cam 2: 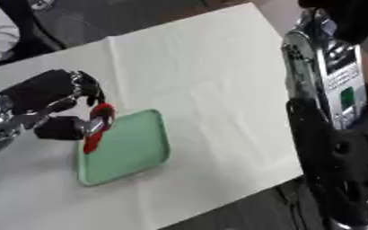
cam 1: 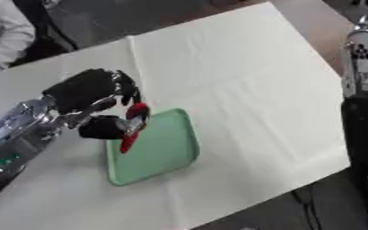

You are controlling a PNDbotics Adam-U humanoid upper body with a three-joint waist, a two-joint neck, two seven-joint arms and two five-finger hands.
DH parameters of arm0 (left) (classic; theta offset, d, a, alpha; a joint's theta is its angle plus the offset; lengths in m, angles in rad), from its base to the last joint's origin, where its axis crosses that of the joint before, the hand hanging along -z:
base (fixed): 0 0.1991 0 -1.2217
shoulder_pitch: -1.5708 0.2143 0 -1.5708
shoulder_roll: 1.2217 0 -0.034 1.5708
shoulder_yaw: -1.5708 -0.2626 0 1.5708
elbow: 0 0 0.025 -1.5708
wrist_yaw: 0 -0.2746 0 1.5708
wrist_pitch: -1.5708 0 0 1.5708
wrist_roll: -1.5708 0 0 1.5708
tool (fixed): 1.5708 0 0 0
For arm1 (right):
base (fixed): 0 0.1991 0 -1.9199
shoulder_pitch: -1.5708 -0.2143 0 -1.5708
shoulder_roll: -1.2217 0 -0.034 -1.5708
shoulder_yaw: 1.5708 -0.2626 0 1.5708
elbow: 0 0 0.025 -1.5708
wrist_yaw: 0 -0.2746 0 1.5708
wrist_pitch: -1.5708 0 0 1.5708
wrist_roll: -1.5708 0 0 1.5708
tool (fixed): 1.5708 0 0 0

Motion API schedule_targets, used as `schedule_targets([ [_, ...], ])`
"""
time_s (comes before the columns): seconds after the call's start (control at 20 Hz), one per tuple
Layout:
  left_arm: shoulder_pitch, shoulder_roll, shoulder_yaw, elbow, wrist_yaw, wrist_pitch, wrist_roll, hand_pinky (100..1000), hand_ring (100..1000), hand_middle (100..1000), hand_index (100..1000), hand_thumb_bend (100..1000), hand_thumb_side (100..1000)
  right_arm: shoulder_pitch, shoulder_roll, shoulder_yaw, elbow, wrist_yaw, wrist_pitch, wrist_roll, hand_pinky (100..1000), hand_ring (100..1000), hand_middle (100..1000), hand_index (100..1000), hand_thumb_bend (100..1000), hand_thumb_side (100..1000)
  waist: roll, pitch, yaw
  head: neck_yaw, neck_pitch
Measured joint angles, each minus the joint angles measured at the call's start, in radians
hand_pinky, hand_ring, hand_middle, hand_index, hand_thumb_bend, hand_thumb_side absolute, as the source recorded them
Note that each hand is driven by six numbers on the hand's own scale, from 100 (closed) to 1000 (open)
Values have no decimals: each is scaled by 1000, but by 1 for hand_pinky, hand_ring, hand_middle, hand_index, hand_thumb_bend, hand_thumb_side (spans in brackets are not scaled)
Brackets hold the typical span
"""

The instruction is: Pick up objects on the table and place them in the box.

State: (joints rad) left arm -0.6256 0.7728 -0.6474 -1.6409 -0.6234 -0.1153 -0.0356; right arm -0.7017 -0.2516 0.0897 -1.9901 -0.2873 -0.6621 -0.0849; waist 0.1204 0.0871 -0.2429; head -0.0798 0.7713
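My left hand (cam 1: pixel 93 96) hovers over the left edge of a shallow green tray (cam 1: pixel 168 150) on the white-covered table (cam 1: pixel 242 76). Its fingers and thumb are curled round a chunky red object (cam 1: pixel 132 128) that hangs down over the tray's left rim. Nothing else lies in the tray. Of my right side only the black and silver arm (cam 2: pixel 328 117) shows along the right edge; its hand is out of view.
The white cloth covers the table, with its near edge running along the lower right above a dark floor (cam 1: pixel 297 206). A person's white sleeve (cam 1: pixel 6 31) shows at the far upper left, away from the tray.
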Motion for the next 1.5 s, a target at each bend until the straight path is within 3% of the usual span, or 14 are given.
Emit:
schedule_targets([
  [0.85, 0, 17, 0, -12, -8, -4, 67, 258, 413, 572, 668, 152, 914, 0, -3, 0, 0, 0, 0, 0, 225, 383, 432, 489, 116, 352, 0, 0, 0, 0, 0],
  [1.15, 11, 18, 13, -28, -14, 15, 92, 253, 446, 604, 693, 176, 905, 0, -4, 0, 0, 0, 0, 0, 225, 382, 431, 489, 115, 352, 0, 0, 6, 0, 0],
  [1.3, 52, 18, 59, -65, -7, 51, 125, 255, 433, 611, 709, 205, 893, 0, -4, 0, 0, 0, 0, 0, 225, 382, 431, 489, 115, 353, -1, 0, 11, -1, 0],
  [1.5, 168, 16, 186, -142, 25, 154, 197, 225, 406, 592, 720, 225, 874, 1, -8, -2, 0, 2, -2, -2, 225, 382, 431, 489, 113, 353, -8, 1, 25, -10, 0],
])
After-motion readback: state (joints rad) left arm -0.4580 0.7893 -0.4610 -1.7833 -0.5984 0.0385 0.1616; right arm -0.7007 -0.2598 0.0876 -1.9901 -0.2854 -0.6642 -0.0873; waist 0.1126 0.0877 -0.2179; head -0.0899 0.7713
